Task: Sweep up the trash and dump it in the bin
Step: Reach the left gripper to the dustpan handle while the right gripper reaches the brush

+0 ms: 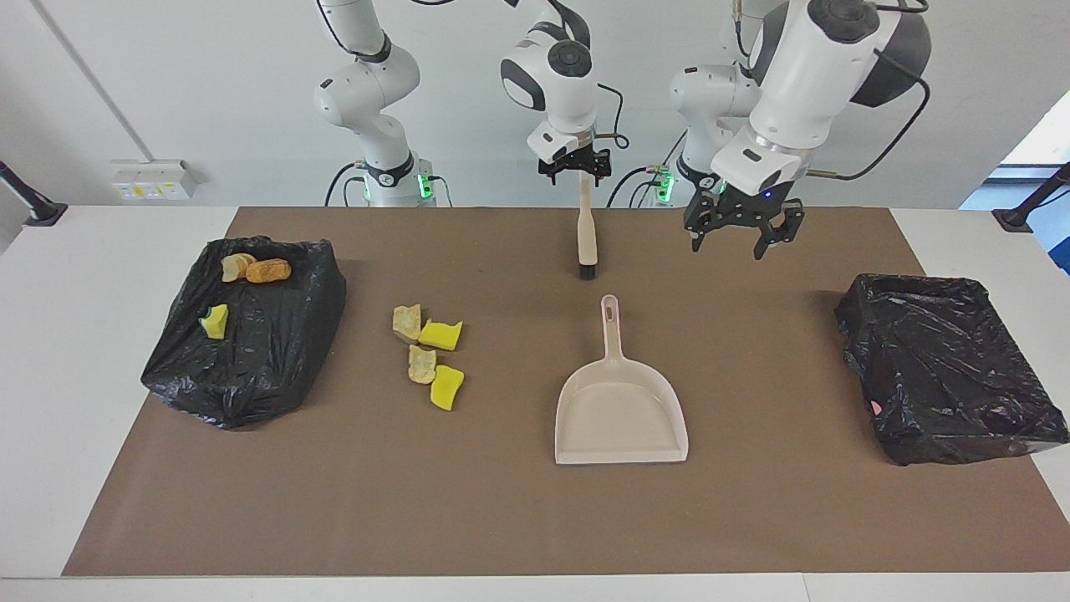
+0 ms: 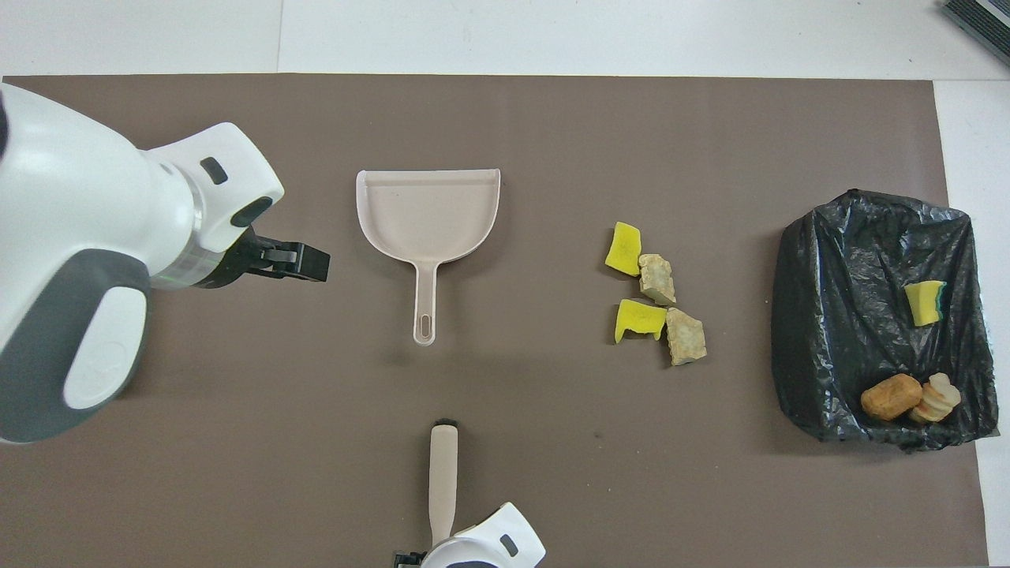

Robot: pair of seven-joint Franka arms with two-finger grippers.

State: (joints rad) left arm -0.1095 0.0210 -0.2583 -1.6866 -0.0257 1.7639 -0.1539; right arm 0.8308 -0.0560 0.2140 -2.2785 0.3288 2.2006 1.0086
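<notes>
Brown mat covers most of the white table.

Trash: four chunks loose on the mat in a tight cluster, two bright yellow and two tan, between the dustpan and the bag-lined bin at the right arm's end of the table. Three more are already in that bin: a yellow piece, plus a brown lump and a pale sliced lump side by side at the edge nearer the robots.

The beige dustpan lies flat mid-table, handle toward the robots, mouth away from them, nothing in it.

The brush lies on the mat nearer the robots than the dustpan, in line with its handle. The dark bristle end is toward the pan, a small gap between them.

Second black-bagged bin at the left arm's end (small pink fleck on its side; cannot tell what it is).

Right gripper: raised over the robot-side end of the brush handle, fingers apart. Cannot tell whether it touches the handle.

Left gripper: in the air over bare mat, between the dustpan handle and the second bin, fingers spread wide, holding nothing.
</notes>
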